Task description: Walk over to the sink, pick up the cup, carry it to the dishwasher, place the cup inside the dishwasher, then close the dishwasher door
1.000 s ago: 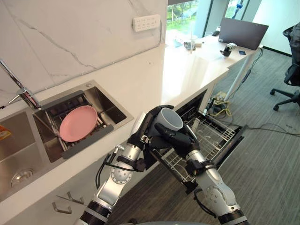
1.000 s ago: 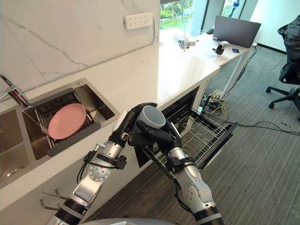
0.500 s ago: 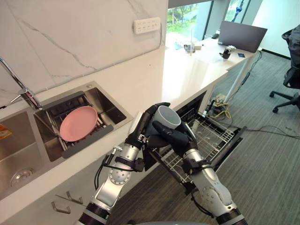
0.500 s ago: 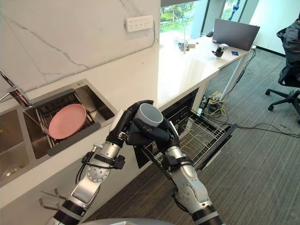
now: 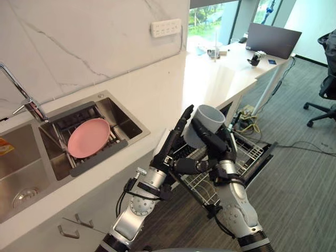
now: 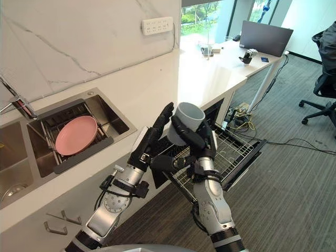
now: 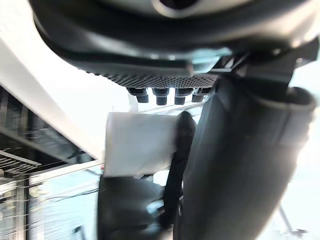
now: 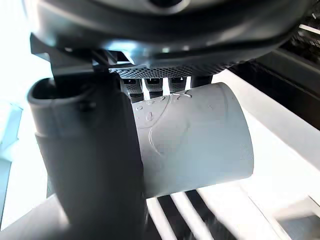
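Note:
My right hand (image 5: 214, 140) is shut on the grey cup (image 5: 206, 124), holding it tilted with its mouth up and away from me. The right wrist view shows its thumb (image 8: 85, 165) and fingers wrapped round the cup (image 8: 200, 145). The cup hangs at counter height, over the near end of the dishwasher's pulled-out wire rack (image 5: 244, 152). The left hand (image 5: 169, 147) stands just left of the cup, open, its fingers straight and pointing up along the cup's side. The dishwasher door (image 6: 251, 157) stands at the outer end of the rack.
A pink plate (image 5: 88, 137) rests on a rack in the sink (image 5: 123, 123) at the left, beside the faucet (image 5: 22, 100). The white counter (image 5: 205, 79) runs back to a desk with a laptop (image 5: 273, 38). An office chair (image 5: 324, 89) stands far right.
The left hand has let go of the cup and straightened its fingers. The right hand has raised the cup a little up and to the right.

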Motion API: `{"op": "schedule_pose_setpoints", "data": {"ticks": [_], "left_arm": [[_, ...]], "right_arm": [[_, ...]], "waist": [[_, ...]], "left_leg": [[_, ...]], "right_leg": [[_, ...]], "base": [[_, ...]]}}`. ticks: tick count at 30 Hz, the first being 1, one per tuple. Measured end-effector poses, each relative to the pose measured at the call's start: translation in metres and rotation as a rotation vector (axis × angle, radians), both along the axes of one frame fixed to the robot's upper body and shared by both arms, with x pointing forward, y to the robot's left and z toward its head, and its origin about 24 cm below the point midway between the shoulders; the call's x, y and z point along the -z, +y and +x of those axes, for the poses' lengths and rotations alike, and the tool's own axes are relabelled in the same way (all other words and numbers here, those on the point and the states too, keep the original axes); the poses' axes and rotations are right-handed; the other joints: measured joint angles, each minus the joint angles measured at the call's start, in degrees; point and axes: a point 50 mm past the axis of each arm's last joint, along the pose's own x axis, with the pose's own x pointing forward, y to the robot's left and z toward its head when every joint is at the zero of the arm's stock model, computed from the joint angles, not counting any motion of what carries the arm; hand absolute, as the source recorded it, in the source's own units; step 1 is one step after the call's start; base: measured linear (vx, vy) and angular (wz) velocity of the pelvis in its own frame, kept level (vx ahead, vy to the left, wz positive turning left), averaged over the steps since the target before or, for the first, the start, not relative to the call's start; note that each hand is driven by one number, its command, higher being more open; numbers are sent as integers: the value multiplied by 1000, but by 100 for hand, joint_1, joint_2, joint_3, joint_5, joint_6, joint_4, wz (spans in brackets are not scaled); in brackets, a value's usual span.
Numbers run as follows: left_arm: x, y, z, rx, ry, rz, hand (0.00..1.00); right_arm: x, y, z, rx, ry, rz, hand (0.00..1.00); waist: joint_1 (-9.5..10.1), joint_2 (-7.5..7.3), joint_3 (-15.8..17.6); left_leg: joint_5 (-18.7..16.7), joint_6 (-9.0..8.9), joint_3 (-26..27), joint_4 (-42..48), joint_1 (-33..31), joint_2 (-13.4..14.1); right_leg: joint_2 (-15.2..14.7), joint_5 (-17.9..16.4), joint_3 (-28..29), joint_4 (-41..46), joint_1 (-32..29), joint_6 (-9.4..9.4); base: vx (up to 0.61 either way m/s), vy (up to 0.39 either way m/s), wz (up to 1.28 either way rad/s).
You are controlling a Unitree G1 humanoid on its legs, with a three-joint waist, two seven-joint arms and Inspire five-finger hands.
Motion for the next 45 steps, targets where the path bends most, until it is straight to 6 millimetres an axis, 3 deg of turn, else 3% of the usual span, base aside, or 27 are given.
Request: {"op": "schedule_pose_setpoints", "data": {"ticks": [5,8,11,13,15,16,19,20,21,22,23,28,35,38,41,45], "left_arm": [[-21,5,-4,73,-45,-158,100],[-17,6,-5,178,39,-248,100],[5,6,-12,256,230,-349,100],[24,9,-23,289,367,-405,100],[41,11,-28,286,471,-422,100],[55,12,-29,267,539,-424,100],[78,22,-28,192,630,-422,100],[87,31,-28,139,664,-426,100],[98,42,-30,71,706,-461,100],[102,46,-32,39,725,-487,100],[109,55,-40,-13,747,-530,100],[130,54,-54,-46,833,-473,100],[178,73,-84,-150,1077,-217,100],[218,89,-113,-222,1351,-41,100],[227,104,-115,-292,1418,0,100],[234,109,-115,-358,1473,14,100]], "right_arm": [[-3,-21,1,136,0,-74,0],[-7,-47,-1,274,-5,-133,0],[-4,-73,-4,400,13,-194,0],[3,-86,-12,469,48,-215,0],[13,-94,-17,500,87,-236,0],[23,-101,-22,515,124,-244,0],[37,-110,-34,505,171,-261,0],[39,-113,-38,493,176,-268,0],[41,-114,-40,471,176,-278,0],[42,-115,-41,461,176,-282,0],[46,-115,-46,431,184,-295,0],[50,-111,-50,366,184,-313,0],[74,-97,-51,218,274,-308,0],[88,-87,-52,128,342,-308,0],[92,-86,-51,92,364,-329,0],[107,-83,-47,40,467,-324,0]], "waist": [[82,-3,-2],[129,-20,4],[84,-18,3],[-8,-144,74],[-51,-213,113],[-64,-181,123],[-108,-188,128],[-137,-275,169],[-154,-290,213],[-148,-255,212],[-108,-158,232],[14,-135,232],[1,-96,255],[-10,-73,266],[-13,-34,312],[-8,-18,333]], "left_leg": [[-1,4,3,-43,-19,-14],[-21,44,-55,-58,-74,-75],[-106,109,-179,-65,-86,-110],[-163,205,-201,-38,-7,-155],[-173,327,-202,-22,99,-188],[-210,381,-225,28,135,-178],[-285,328,-336,152,50,-174],[-362,222,-402,314,-21,-259],[-450,131,-425,428,-45,-259],[-487,91,-421,474,-83,-191],[-563,10,-406,548,-119,3],[-616,-68,-417,554,-88,196],[-507,-84,-387,415,7,100],[-373,-79,-456,190,107,86],[-211,-92,-553,7,149,80],[-73,-80,-646,-193,271,68]], "right_leg": [[-17,-34,-4,73,-70,-1],[-141,-392,-46,743,-383,3],[-336,-677,-264,2050,-962,-179],[-551,-694,-262,3062,-1369,-209],[-746,-681,-262,3584,-1566,-248],[-796,-847,-237,3643,-1601,-407],[-698,-997,-65,2955,-1607,-378],[-676,-542,-43,2415,-1498,-402],[-668,-597,-105,2128,-1292,-63],[-604,-575,-143,1954,-1217,4],[-394,-489,-226,1643,-1066,-13],[-120,-277,-332,1088,-745,-74],[-151,12,-388,533,-458,-1],[-148,52,-479,438,-355,2],[-148,95,-607,382,-303,2],[-152,100,-731,370,-188,6]], "base": [[0,0,0],[2,14,15],[20,38,11],[42,60,7],[87,11,3],[86,-7,6],[63,-40,25],[63,-125,28],[67,-148,17],[71,-189,0],[46,-146,-5],[33,-86,-1],[7,10,1],[-45,-3,12],[-49,-22,22],[-73,-12,14]]}}
